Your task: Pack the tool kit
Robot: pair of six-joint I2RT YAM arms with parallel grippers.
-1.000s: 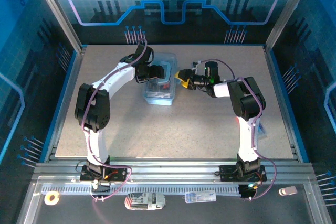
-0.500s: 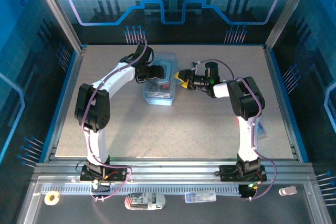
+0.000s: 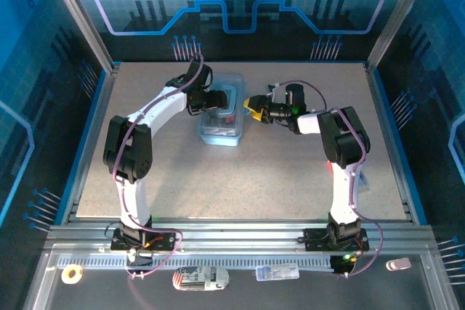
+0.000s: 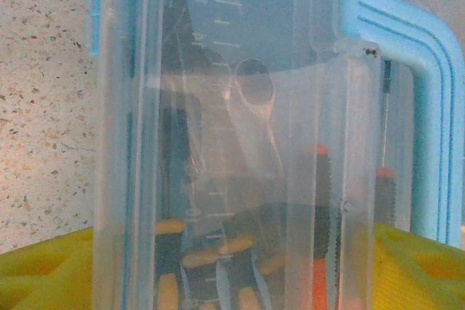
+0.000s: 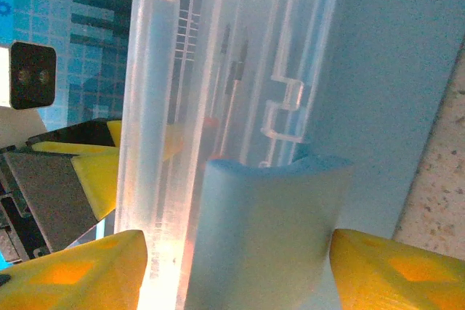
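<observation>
The tool kit (image 3: 221, 127), a translucent pale-blue box with its lid down, lies at the middle of the table. My left gripper (image 3: 216, 99) is at its left side, and its yellow fingers (image 4: 43, 274) press either side of the box wall (image 4: 218, 107). Black-and-orange screwdriver handles (image 4: 316, 201) show through the plastic beside the blue carry handle (image 4: 407, 56). My right gripper (image 3: 251, 107) is at the box's right side. Its fingers (image 5: 378, 274) sit against the blue latch (image 5: 261, 237) and the lid's rim (image 5: 156, 107).
The speckled table (image 3: 290, 179) lies bare around the box. Blue enclosure walls (image 3: 65, 107) stand on three sides. Small items (image 3: 200, 278) lie on the dark shelf in front of the arm bases.
The right gripper's jaws have drawn in slightly on the latch and its wrist has shifted a little. The box and the left arm have not moved.
</observation>
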